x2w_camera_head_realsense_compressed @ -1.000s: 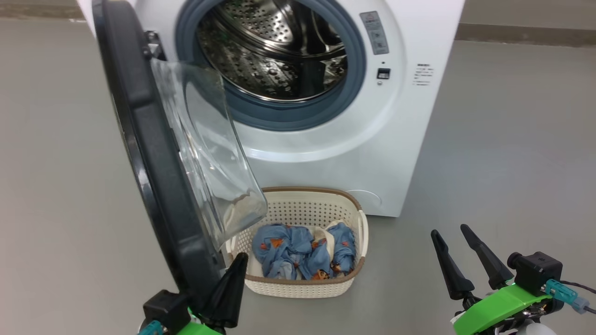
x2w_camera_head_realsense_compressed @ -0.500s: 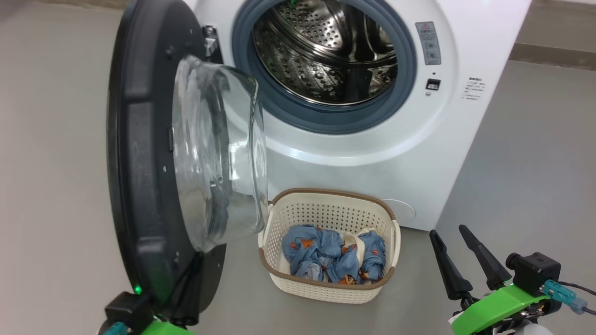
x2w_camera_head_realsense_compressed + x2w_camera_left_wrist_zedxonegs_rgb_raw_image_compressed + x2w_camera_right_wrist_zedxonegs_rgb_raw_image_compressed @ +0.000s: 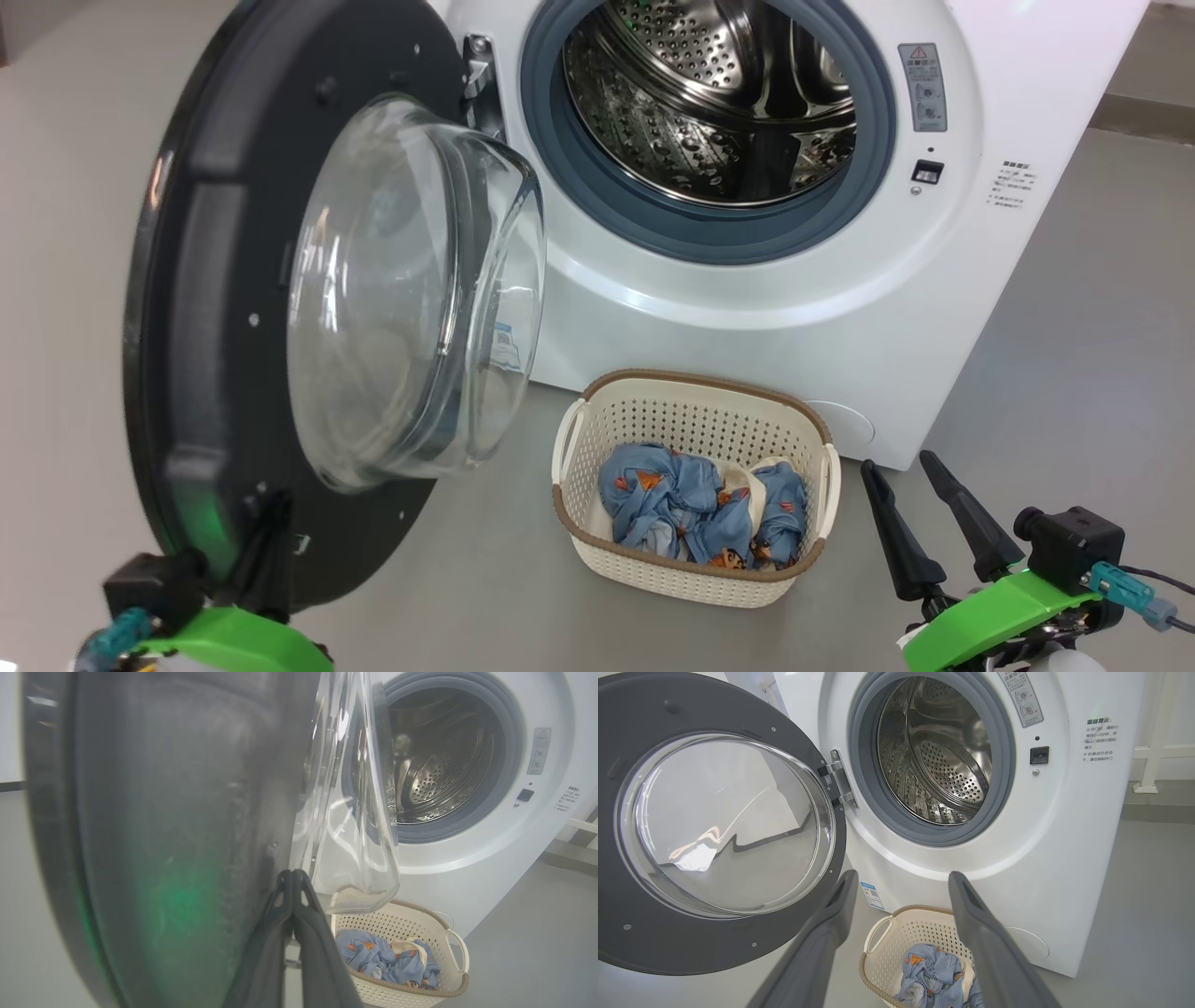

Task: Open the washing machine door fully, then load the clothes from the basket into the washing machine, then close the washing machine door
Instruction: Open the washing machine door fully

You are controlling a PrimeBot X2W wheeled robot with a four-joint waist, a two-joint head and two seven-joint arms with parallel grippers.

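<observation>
My left wrist view blurs the washing machine door (image 3: pixel 163 812); the left gripper (image 3: pixel 292 877) touches it. The right wrist view crops the basket (image 3: pixel 915 933).

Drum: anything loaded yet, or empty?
Empty as far as visible: the drum shows bare perforated steel, and the clothes lie in the basket in front of the washing machine.

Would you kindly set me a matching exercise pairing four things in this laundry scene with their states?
Things:
1. washing machine door
2. clothes
3. left gripper
4. right gripper

States:
A. jaws open, empty
B. heaped in the basket
C. swung open
D. jaws shut, by the door

Pairs: 1-C, 2-B, 3-D, 4-A
</observation>
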